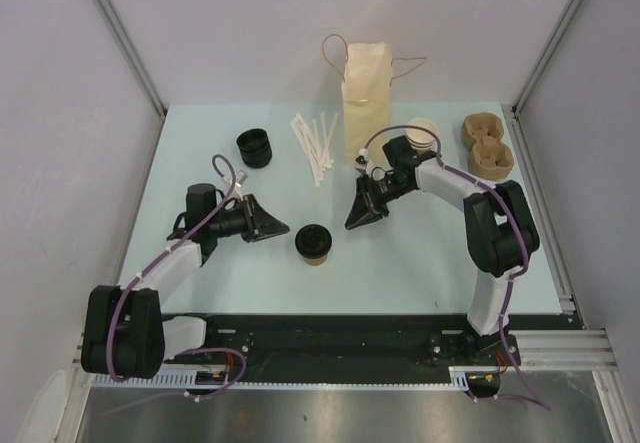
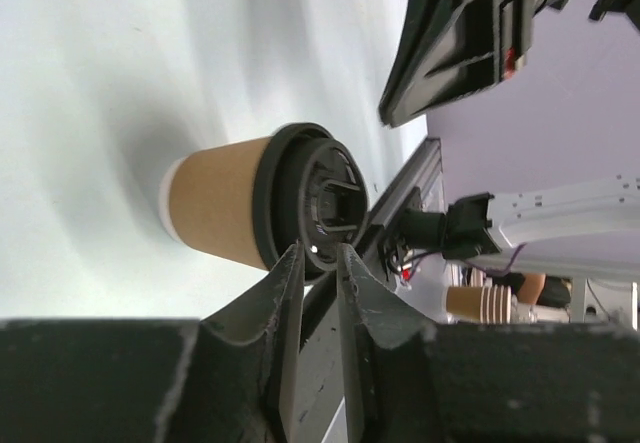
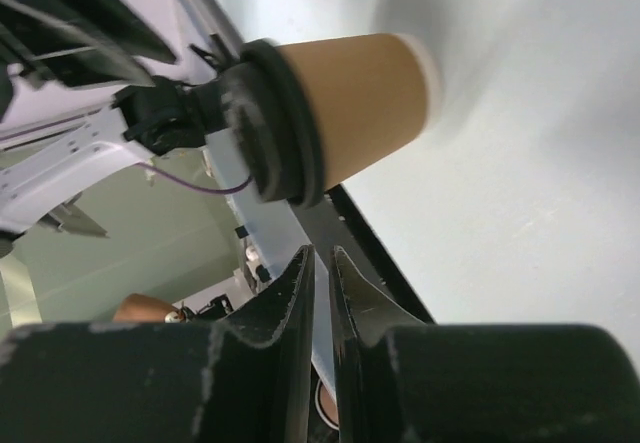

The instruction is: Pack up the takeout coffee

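Note:
The takeout coffee [image 1: 313, 243], a short tan cup with a black lid, stands on the table between both grippers. It also shows in the left wrist view [image 2: 215, 208] and the right wrist view [image 3: 350, 103]. My left gripper [image 1: 280, 231] is just left of the cup, its jaws almost together and empty [image 2: 320, 255]. My right gripper [image 1: 355, 221] is just up and right of the cup, its jaws also close together and empty [image 3: 321, 253]. Neither touches the cup. The tan paper bag [image 1: 365, 103] stands upright at the back of the table.
A stack of black lids [image 1: 255, 148] sits at the back left. White stirrers [image 1: 315, 145] lie left of the bag. Stacked lidless cups [image 1: 422, 133] stand right of the bag. Brown pulp cup carriers [image 1: 487, 145] lie at the back right.

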{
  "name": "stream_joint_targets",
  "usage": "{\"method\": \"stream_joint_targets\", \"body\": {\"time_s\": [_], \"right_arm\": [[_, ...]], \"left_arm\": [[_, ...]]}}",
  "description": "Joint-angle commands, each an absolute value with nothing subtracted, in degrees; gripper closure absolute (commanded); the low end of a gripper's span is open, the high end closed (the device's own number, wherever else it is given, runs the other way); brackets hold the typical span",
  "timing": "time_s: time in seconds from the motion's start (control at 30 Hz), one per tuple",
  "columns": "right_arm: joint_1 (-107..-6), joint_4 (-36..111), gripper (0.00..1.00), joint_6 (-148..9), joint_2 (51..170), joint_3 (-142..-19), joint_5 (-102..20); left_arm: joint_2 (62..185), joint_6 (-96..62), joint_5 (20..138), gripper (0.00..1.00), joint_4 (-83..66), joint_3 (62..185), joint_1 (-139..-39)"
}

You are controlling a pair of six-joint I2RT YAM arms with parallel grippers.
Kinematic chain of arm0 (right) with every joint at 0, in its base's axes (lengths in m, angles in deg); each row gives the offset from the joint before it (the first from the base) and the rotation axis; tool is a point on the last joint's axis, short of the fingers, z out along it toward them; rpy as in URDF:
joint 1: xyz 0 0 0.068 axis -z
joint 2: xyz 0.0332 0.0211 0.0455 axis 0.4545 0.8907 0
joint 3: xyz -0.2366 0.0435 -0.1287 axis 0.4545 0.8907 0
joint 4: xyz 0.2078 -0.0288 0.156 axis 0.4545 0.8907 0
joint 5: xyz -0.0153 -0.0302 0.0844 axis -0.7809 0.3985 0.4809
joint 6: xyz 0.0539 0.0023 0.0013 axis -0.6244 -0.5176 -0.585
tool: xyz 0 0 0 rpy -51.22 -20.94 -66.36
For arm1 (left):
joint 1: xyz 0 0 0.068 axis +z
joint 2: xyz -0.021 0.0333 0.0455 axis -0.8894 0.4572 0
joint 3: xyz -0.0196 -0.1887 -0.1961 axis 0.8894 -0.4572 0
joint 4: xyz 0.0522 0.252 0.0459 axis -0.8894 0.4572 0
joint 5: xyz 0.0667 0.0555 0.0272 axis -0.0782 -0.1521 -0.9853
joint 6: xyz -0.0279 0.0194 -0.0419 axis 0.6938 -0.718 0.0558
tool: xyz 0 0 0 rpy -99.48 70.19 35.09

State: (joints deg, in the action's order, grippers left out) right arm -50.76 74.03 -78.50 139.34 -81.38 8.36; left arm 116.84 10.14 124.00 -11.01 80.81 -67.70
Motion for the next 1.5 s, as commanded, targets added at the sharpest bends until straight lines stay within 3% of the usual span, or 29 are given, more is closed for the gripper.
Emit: {"method": "stream_joint_targets", "body": {"time_s": [0.0,0.33,0.6,1.23,1.47], "right_arm": [[-51.8,75.3,0.85,-78.8,133.1,-81.1,13.0],[-60.1,63.7,0.86,-89.7,134.8,-81.1,17.1],[-60.0,50.4,0.87,-101.1,139.7,-81.1,18.1],[-58.2,59.0,1.0,-92.3,153.0,-81.1,12.6],[-57.9,59.7,1.0,-91.8,156.5,-81.1,11.1]], "left_arm": [[114.7,9.1,128.9,0.78,-13.6,80.8,-70.5],[119.2,11.0,129.7,0.89,-18.0,82.4,-77.6],[126.4,13.2,130.2,0.98,-22.5,83.4,-79.1],[136.3,5.0,123.5,1.0,-12.7,84.4,-77.4],[138.9,4.2,120.6,1.0,-11.2,84.3,-77.5]]}}
